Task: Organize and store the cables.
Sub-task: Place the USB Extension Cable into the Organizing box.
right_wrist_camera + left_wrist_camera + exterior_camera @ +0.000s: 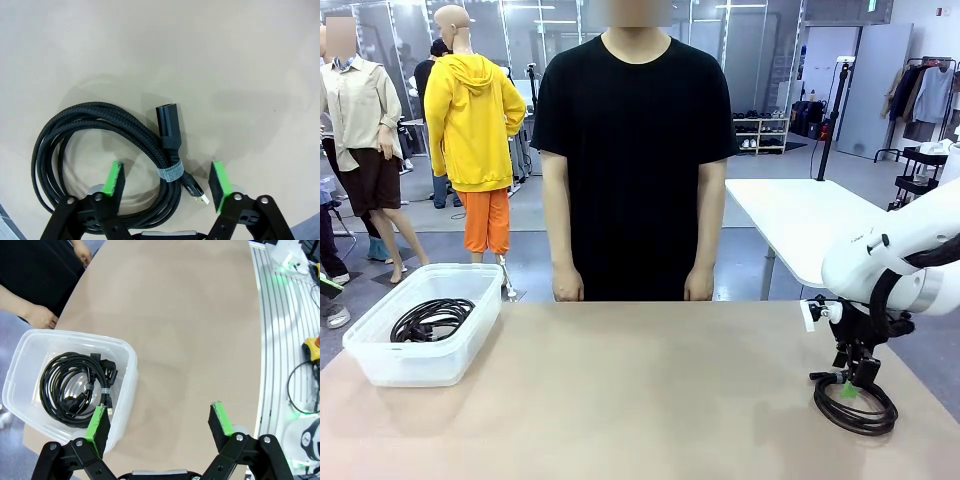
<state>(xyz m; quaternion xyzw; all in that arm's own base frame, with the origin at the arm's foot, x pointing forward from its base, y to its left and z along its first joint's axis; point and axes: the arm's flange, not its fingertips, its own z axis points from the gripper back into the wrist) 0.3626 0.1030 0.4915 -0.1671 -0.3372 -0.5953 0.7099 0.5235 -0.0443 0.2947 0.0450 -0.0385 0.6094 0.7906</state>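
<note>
A coiled black braided cable (95,116) with a grey tie and USB plug ends lies on the tan table at the front right (865,412). My right gripper (166,180) hangs low over it, its green-padded fingers standing apart on either side of the tied section; in the front view the gripper (850,386) sits at the coil's far edge. Another black coil (430,320) with chunky plugs lies inside the clear plastic bin (420,275) at the left. My left gripper (159,422) is open above the table beside the bin (127,385), with nothing between its fingers; the coil in the bin (65,385) shows below it.
A person in a black shirt stands at the far edge, hands (567,287) resting at the table's rim. The wide tan tabletop (640,390) stretches between bin and right-hand coil. A white table (790,220) stands behind at the right.
</note>
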